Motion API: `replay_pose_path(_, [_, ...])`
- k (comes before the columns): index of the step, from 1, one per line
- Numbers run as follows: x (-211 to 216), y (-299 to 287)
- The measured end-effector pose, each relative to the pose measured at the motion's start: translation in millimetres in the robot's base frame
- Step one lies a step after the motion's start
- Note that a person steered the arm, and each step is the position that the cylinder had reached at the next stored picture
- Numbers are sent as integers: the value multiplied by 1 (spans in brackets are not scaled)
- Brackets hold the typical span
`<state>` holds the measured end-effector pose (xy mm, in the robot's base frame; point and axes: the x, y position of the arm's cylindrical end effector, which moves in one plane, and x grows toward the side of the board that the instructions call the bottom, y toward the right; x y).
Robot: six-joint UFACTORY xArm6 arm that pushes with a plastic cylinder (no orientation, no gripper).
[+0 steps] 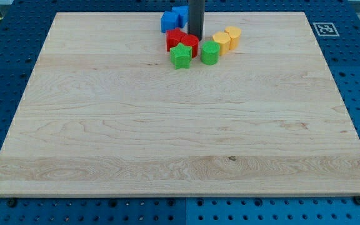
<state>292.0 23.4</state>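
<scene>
My dark rod comes down from the view's top, and my tip (195, 37) rests just behind the red blocks (181, 41), touching or nearly touching them. A green star-shaped block (180, 56) sits in front of the red ones. To its right stands a green cylinder (209, 53). Two yellow blocks (227, 39) lie right of my tip. A blue block cluster (172, 19) sits left of the rod, near the board's top edge.
The wooden board (180, 137) lies on a blue perforated table. A black-and-white marker tag (325, 29) is at the board's top right corner.
</scene>
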Motion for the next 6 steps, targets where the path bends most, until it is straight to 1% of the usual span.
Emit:
replay_pose_path(1, [19,-8])
replay_pose_path(2, [20,-8])
replay_pose_path(3, [9,-8])
replay_pose_path(4, [-12,-8])
replay_pose_path(5, [-12,-9])
replay_pose_path(6, [-7,-34])
